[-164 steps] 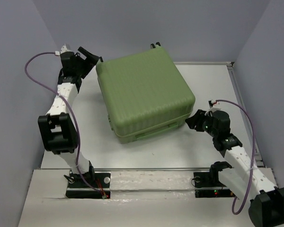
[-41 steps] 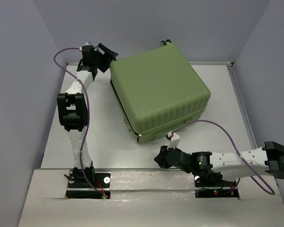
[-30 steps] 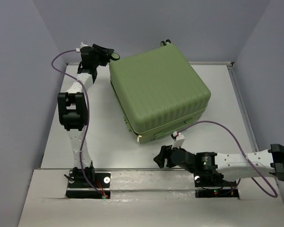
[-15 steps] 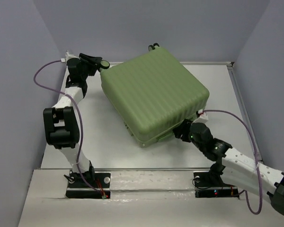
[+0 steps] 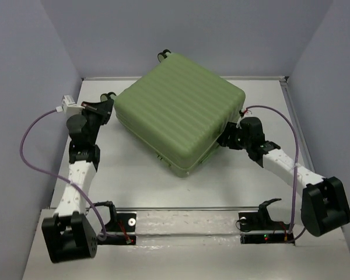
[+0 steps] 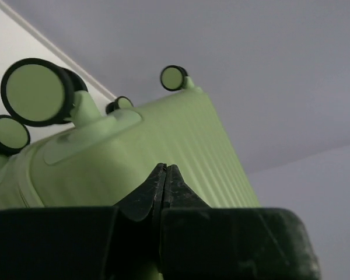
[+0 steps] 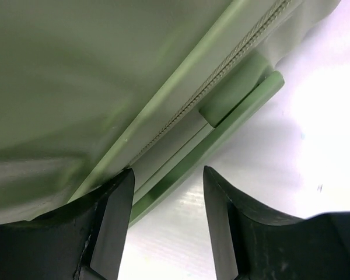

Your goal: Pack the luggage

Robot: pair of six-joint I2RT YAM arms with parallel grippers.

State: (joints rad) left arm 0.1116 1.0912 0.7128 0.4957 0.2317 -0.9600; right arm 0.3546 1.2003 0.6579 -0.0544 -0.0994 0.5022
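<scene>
The closed luggage [image 5: 178,122] is lying mid-desk [image 5: 268,105]; the left arm's [image 5: 79,169] jaws are sitting pressed together at its 9 o'clock; the right arm's [image 5: 280,163] are standing spread at 3 o'clock; I'd be lining them squarely on the zipper seam.

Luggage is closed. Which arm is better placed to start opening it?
Right, likely. The right claw is open, close against the side of the luggage that carries the zipper and side handle. The left claw is shut by the wheels, holding nothing.
</scene>
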